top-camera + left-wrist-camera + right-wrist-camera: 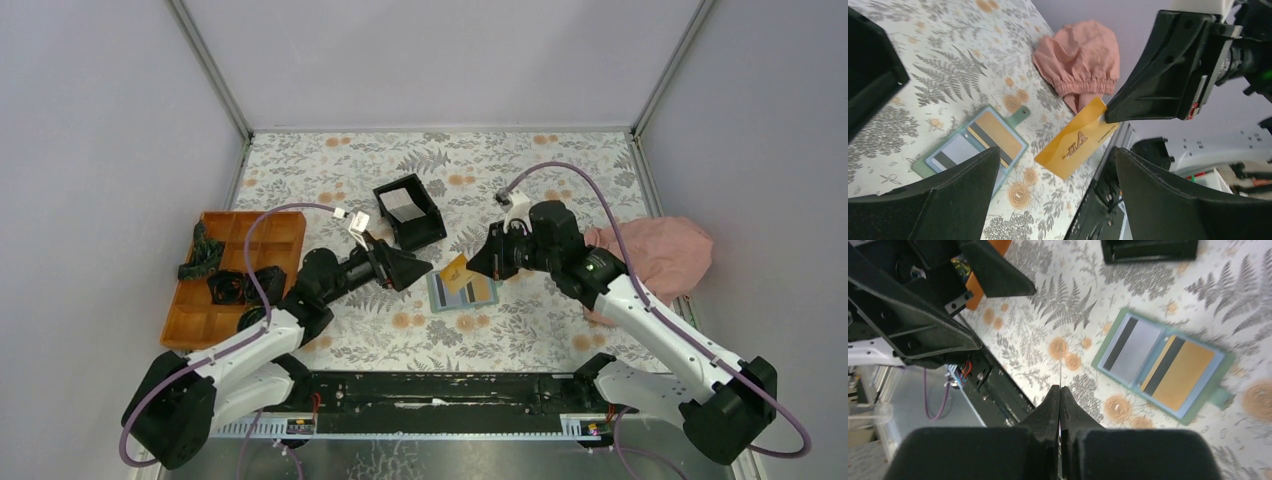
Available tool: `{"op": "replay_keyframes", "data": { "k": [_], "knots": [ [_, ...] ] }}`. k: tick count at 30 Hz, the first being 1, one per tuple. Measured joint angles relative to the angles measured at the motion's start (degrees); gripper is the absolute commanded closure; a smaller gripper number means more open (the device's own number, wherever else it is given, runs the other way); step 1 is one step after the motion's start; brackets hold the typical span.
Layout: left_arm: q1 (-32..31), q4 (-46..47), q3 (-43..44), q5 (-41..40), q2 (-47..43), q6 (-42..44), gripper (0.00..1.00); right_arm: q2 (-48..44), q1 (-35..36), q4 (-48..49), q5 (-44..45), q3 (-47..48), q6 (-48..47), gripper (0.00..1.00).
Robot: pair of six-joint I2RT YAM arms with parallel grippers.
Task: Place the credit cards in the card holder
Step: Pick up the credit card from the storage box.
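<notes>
Resting on fern-print cloth: card holder; lilac walls.

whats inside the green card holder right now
The card holder lies open: a grey card with a dark stripe in one half, an orange card in the other. Anything beneath them is covered.

black box cut off, orange tray contents indistinct

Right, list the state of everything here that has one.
card holder: unfolded, lying flat.
yellow card: pinched at one edge, tilted.
right gripper: jaws shut on yellow card.
left gripper: jaws open, empty.
black box: upright, open-topped.
</notes>
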Motion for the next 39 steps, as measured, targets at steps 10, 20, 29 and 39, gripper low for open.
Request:
{"op": "replay_keyframes", "data": {
  "k": [10,20,29,39],
  "knots": [
    [-0.5,0.9,3.8,15.8,9.8,2.2,0.28,-5.7,0.0,3.7,-7.1,-9.6,5.4,1.00],
    [-1.6,2.2,4.5,22.6,14.4,2.6,0.30,-5.9,0.0,7.8,-11.2,-12.7,7.7,1.00],
    [-2.1,3.9,5.7,27.2,18.0,2.2,0.53,-2.9,0.0,11.4,-14.1,-13.0,9.4,1.00],
    [-2.3,6.3,5.8,29.2,19.6,1.1,0.93,-1.0,-0.5,12.5,-16.2,-13.0,9.9,1.00]
  ]
}}
